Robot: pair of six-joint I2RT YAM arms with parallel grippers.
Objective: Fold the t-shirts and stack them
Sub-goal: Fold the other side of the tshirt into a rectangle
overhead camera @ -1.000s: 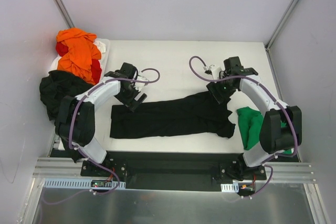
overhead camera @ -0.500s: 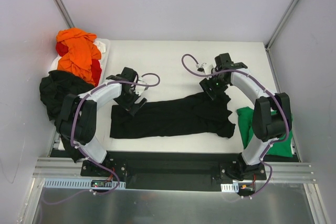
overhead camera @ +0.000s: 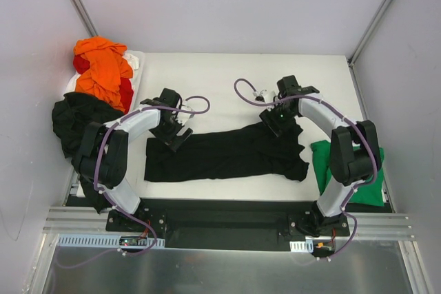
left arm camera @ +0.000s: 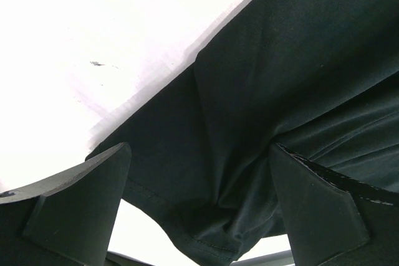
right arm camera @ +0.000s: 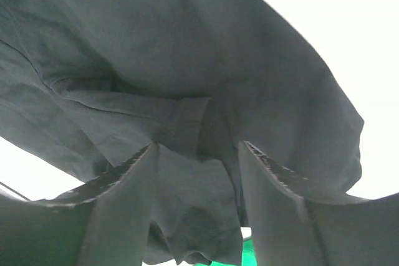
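While my left gripper (left arm camera: 196, 154) gapes and right gripper (right arm camera: 198, 147) stands half-open, both empty above the black t-shirt (overhead camera: 220, 156), folding probably needs corner pinches next.

Bright, even light; wrist views blown-out white, soft-focused.

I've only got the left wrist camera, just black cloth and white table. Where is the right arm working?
Observer: The right gripper is at the far right end of the same black shirt.
Operator: Anything beside it?
Observer: A green shirt lies just right of the black one, toward the near edge of the table.
Operator: Any other shirts?
Observer: An orange shirt is piled at the far left, with another black shirt draped just nearer.
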